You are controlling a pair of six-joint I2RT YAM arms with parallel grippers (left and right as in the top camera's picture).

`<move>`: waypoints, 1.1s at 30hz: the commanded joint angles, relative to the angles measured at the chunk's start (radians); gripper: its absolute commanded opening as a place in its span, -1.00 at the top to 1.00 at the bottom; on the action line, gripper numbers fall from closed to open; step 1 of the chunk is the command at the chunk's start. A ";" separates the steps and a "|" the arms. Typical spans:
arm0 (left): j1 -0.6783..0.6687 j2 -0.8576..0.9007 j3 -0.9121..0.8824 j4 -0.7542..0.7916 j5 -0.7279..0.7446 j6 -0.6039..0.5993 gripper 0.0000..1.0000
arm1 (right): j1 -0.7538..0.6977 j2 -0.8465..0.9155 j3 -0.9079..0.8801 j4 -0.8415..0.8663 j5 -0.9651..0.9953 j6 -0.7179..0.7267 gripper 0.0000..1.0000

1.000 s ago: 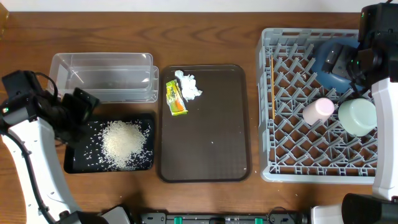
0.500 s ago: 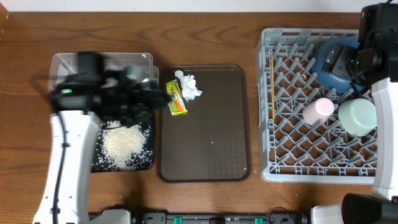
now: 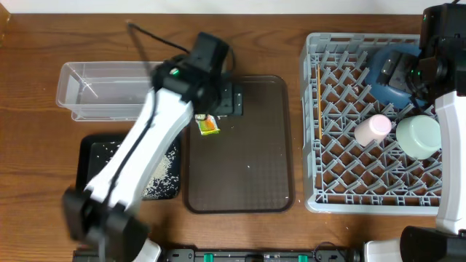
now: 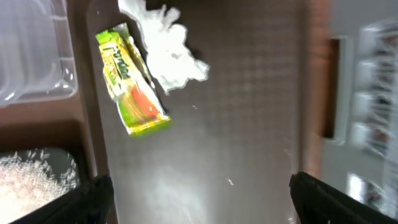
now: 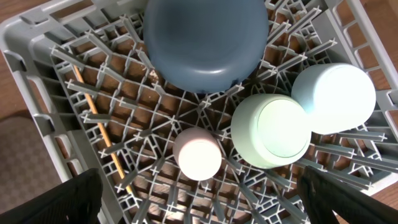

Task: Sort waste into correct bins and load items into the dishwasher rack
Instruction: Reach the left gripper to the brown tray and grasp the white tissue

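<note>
Left gripper: fingers spread wide with nothing between them; it hangs over the far part of the brown tray.
Wrapper: lies flat on the brown tray near its left edge, just ahead of the left gripper.
Tissue: crumpled, on the same tray, against the right edge of the wrapper.
Rice: a heap in the black tray, left of the brown tray; from overhead the left arm covers part of it.
Tub: clear, behind the black tray, near the far left corner of the brown tray.
Right gripper: fingers also wide apart, holding nothing, above the rack.
Cup: in the rack, between the chopstick and the mint bowl.
Mint bowl: just right of the cup, touching the light-blue bowl.
Chopstick: lies on the lattice along the left side of the rack.
Blue bowl: in the far part of the rack, behind the cup.
</note>
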 commanded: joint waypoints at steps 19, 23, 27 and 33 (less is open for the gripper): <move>0.000 0.186 -0.028 0.259 -0.125 0.001 -0.86 | -0.002 0.002 -0.001 0.000 0.001 0.012 -0.99; 0.001 0.191 -0.040 0.297 -0.191 0.001 -0.86 | -0.002 0.002 -0.001 0.000 0.001 0.013 -0.99; 0.000 0.204 -0.040 0.330 -0.191 0.001 -0.85 | -0.002 0.002 -0.001 0.000 0.001 0.012 -0.99; -0.003 0.234 -0.040 0.351 -0.190 -0.007 -0.81 | -0.002 0.002 -0.001 0.000 0.001 0.013 -0.98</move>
